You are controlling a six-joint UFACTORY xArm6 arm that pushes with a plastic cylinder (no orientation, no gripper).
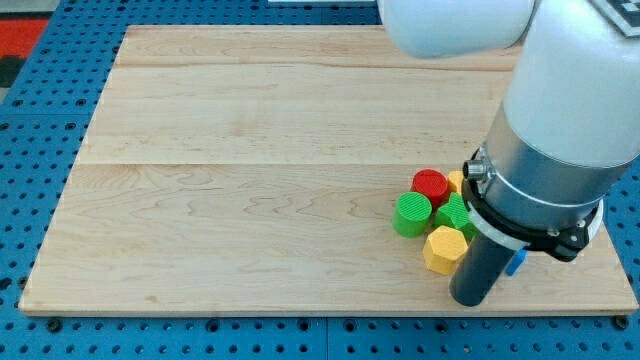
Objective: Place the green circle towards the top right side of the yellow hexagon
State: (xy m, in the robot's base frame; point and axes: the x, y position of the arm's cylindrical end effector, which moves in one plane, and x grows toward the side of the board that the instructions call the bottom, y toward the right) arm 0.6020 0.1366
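Note:
The green circle (412, 214) lies at the left of a cluster of blocks near the board's lower right. The yellow hexagon (445, 249) lies just below and to the right of it. A red circle (431, 185) sits above the green circle. A second green block (456, 213) lies to the right of the green circle, its shape partly hidden by the arm. A yellow block (456, 181) peeks out beside the red circle. My tip (470, 298) rests on the board just to the lower right of the yellow hexagon, close to it.
A blue block (516, 262) shows as a sliver behind the rod. The large white and grey arm body (560, 130) covers the board's right side and hides part of the cluster. The wooden board's bottom edge (320, 308) is near the tip.

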